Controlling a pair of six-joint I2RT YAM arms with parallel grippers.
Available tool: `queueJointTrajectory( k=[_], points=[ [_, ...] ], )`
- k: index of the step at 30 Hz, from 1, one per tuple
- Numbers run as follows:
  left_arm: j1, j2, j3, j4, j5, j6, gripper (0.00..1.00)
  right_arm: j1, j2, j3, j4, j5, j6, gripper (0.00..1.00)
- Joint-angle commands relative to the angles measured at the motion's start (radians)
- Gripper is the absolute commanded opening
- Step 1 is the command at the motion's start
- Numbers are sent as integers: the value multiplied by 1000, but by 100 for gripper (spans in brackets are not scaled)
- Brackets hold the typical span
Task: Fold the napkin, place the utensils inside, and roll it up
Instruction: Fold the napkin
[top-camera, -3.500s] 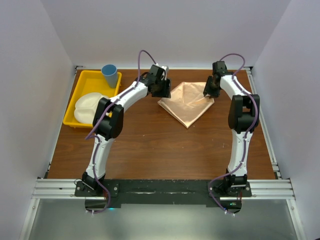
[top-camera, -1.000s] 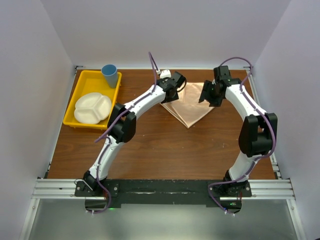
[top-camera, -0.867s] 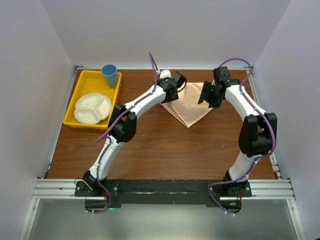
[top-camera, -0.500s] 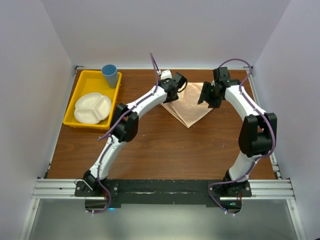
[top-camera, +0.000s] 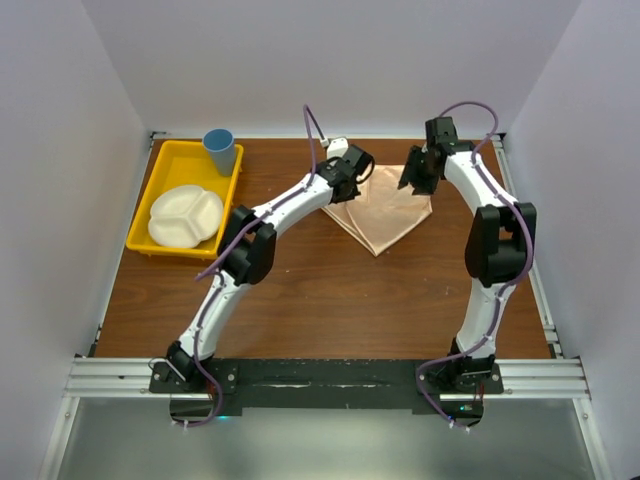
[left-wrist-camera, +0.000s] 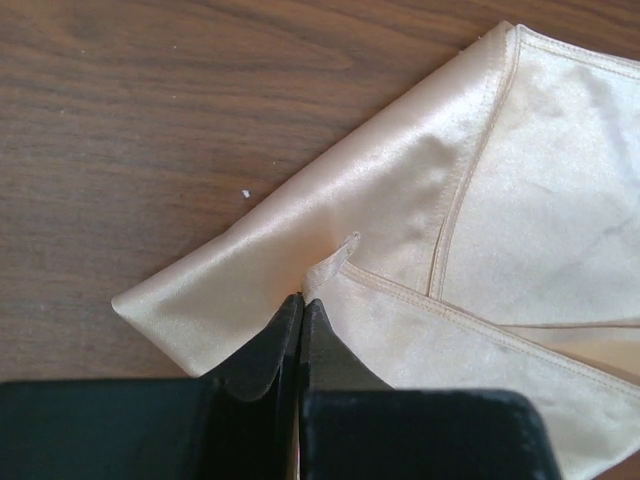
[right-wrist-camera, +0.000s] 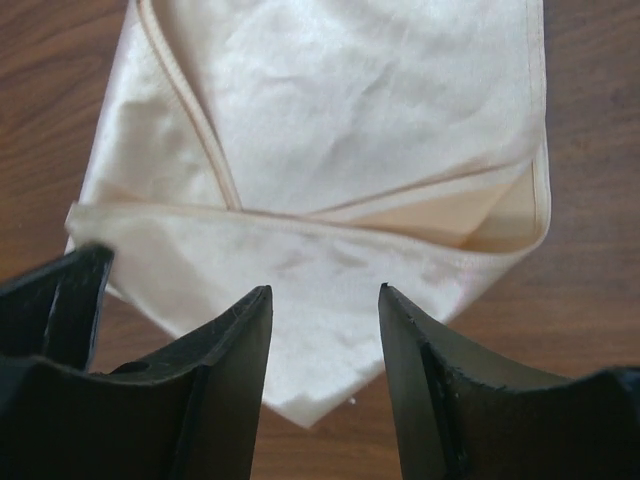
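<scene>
The peach napkin (top-camera: 385, 215) lies folded in overlapping layers at the back of the table. My left gripper (top-camera: 355, 165) is at its left edge. In the left wrist view its jaws (left-wrist-camera: 303, 298) are pressed together on a hem of the napkin (left-wrist-camera: 540, 180), and the cloth puckers at the tips. My right gripper (top-camera: 413, 180) hovers over the cloth's right side. In the right wrist view it stands open (right-wrist-camera: 322, 292) above a pointed corner of the napkin (right-wrist-camera: 350, 100), with nothing gripped. The utensils are out of view.
A yellow tray (top-camera: 150, 195) at the back left holds a white divided plate (top-camera: 185, 217). A blue cup (top-camera: 220, 148) stands at the tray's far end. White walls close in the table on three sides.
My left gripper's jaws have closed on the napkin's left edge. The right gripper has risen, and its arm has swung with it.
</scene>
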Motion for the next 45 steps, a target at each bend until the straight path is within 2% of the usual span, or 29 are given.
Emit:
queueJointTrajectory(
  k=[1,4,8,11,19,23,26,35,45],
  points=[
    [7,-165,-75,136,69,49,0,-18,113,112,-17,12,6,45],
    [7,-260,-198,231,142,49,0,-37,177,186,-38,14,0,32],
    [13,-382,-408,404,227,45,0,-66,210,198,-35,12,-2,31],
    [29,-427,-480,471,270,40,0,-80,237,220,-49,11,-11,29],
    [47,-381,-502,616,499,-1,0,-74,248,243,-63,-38,-18,30],
    [30,-396,-571,714,596,-17,0,-72,237,235,-32,-65,-17,34],
    [18,-427,-621,765,617,-17,0,-71,282,272,-52,-77,-17,35],
    [6,-450,-643,765,637,-17,0,-71,362,329,-80,-52,-5,35],
    [16,-440,-629,750,633,-1,0,-101,262,214,-91,11,-26,30]
  ],
)
